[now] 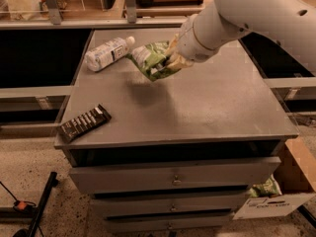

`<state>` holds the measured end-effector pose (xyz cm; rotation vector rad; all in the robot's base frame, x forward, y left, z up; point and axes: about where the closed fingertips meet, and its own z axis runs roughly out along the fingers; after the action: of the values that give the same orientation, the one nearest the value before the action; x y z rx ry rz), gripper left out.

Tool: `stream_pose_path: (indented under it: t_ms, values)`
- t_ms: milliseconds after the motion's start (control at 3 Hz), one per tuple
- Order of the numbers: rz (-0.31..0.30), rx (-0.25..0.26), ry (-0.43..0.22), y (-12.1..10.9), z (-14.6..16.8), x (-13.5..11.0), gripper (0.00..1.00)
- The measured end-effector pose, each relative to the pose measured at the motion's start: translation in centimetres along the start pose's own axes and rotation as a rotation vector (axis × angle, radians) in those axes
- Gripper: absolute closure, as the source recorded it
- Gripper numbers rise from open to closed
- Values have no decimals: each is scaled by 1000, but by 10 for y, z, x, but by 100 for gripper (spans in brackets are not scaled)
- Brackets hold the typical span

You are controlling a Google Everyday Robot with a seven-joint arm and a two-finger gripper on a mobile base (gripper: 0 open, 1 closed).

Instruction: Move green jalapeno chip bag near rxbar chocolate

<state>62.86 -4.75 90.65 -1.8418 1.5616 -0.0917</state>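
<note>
Green bag (152, 59) hangs above the table (222, 107), your gripper (174, 61) closed on its right end; the shadow (143, 90) beneath shows it's raised for carrying. Your bar (84, 123) lies at the front-left corner, well apart.

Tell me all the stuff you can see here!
green jalapeno chip bag: one, green and white, held above the table's back middle
rxbar chocolate: one, dark brown, table's front-left corner
bottle: one, clear with white label, lying at back left
table: one, grey, with drawers, centre
box: one, white, floor at lower right
arm: one, white, reaching in from upper right
gripper: one, pale, shut on the chip bag
</note>
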Motion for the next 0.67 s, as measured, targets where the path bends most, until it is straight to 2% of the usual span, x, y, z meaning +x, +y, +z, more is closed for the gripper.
stream_pose_path:
  t_ms: [333, 667]
  values:
    - [-70, -18, -56, 6, 5, -31, 100]
    - [-138, -31, -88, 15, 7, -54, 82]
